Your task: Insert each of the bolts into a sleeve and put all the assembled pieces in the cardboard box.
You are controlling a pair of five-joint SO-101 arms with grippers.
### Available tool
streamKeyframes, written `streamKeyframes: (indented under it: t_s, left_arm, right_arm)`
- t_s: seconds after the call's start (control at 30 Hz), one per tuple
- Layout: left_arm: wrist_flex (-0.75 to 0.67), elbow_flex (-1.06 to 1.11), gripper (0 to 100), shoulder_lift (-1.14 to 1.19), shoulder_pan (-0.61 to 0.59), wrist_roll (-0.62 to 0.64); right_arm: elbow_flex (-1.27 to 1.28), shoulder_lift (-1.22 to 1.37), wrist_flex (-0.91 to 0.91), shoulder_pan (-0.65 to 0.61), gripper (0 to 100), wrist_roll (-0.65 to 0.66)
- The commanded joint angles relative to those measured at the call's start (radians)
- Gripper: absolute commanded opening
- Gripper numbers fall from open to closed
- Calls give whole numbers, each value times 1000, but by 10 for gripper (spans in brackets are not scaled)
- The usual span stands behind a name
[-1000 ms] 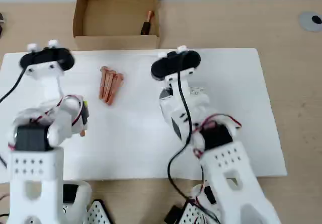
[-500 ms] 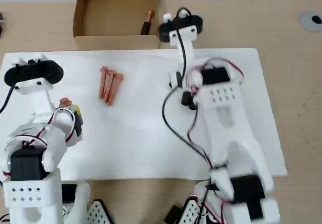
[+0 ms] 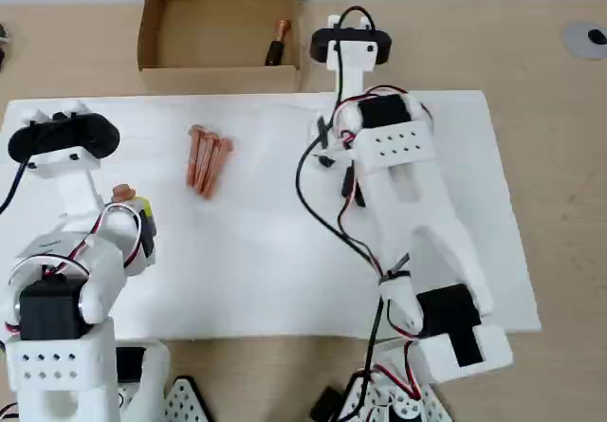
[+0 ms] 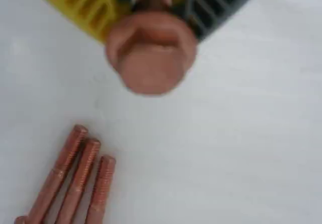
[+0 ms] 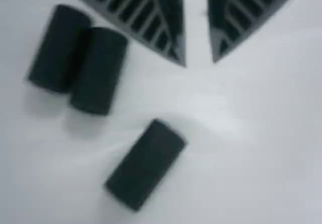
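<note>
On the mat, three bolts, three sleeves.

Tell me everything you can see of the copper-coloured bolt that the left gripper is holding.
The copper-coloured metal bolt looks smooth and dull, with a hexagonal head over a round flange. Its shank runs back into the left gripper, clamped between the ribbed yellow finger and the ribbed dark grey finger; the thread is hidden. Head outward, it is over the white sheet, apart from the three loose bolts. Whether it touches the sheet cannot be told.
</note>
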Motion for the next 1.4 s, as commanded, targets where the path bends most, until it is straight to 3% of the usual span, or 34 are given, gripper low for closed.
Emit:
streamKeyframes:
  t_s: [0.0,0.17,0.4,1.07,1.37]
  left_arm:
    - [-12,-5,13,-16,-9,-6]
    - [-12,-5,13,-15,-9,-6]
    - [-12,-5,13,-15,-9,-6]
    - [-14,54,13,-22,-9,-6]
    - [-12,51,13,-22,-11,-6]
  right_arm:
    - [-62,13,-3,-41,65,-120]
    - [-67,85,3,-45,70,-160]
    - [-67,166,58,8,181,-158]
    - [-70,180,-150,-5,182,-138]
    - [-79,325,-204,8,182,-181]
